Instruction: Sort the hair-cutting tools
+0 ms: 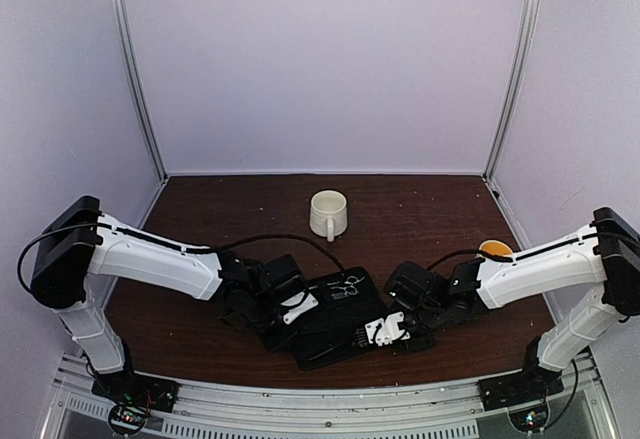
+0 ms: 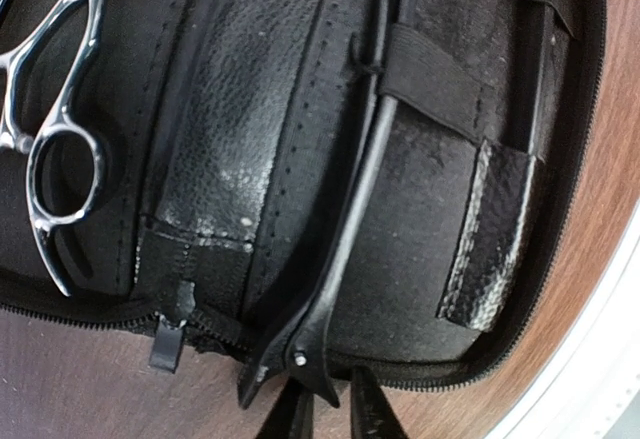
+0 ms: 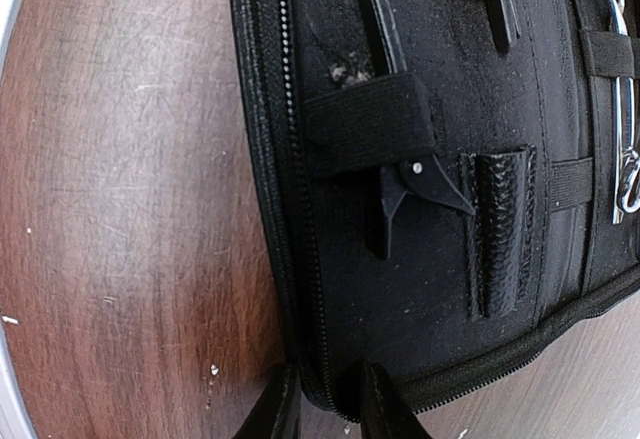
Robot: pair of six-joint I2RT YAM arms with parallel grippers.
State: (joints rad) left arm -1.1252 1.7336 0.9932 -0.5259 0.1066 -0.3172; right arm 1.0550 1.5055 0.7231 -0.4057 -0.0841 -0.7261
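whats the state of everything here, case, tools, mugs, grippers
case: unzipped, lying open
scissors: strapped in the case
hair clip: closed, under an elastic strap
second hair clip: under a strap, hinge end out
white mug: upright
yellow-lined mug: mostly hidden by the right arm
left gripper: open, empty
right gripper: astride the case edge, grip unclear
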